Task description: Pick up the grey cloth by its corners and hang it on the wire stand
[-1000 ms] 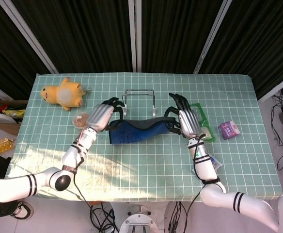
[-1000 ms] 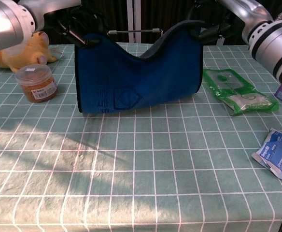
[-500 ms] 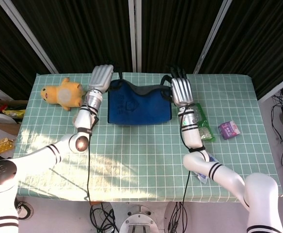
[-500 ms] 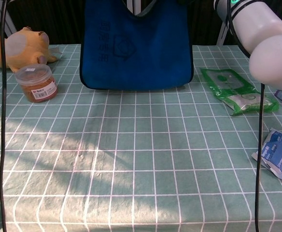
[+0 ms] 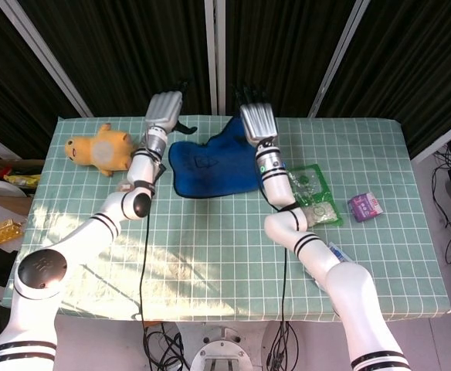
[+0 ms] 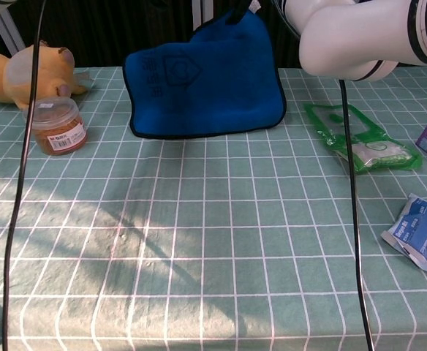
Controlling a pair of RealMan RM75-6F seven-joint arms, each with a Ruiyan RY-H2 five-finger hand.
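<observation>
The cloth (image 5: 210, 164) shows its blue face, with a grey lining, and hangs over the far middle of the table. My right hand (image 5: 258, 122) is open at its upper right corner, and dark fingertips (image 6: 240, 10) show on that corner at the top of the chest view. The cloth's upper left corner (image 6: 128, 61) droops lower, and no hand shows on it. My left hand (image 5: 164, 110) is raised just left of the cloth, holding nothing that I can see. The wire stand is hidden behind the cloth in both views.
A yellow plush toy (image 5: 98, 149) lies at the back left, with a small orange jar (image 6: 55, 126) in front of it. To the right lie a green pouch (image 6: 356, 139), a purple box (image 5: 364, 206) and a blue-white packet (image 6: 422, 232).
The cloth's left corner has dropped out of my left hand, and the cloth now lies draped over the wire stand. My right hand has moved left, towards the left hand.
</observation>
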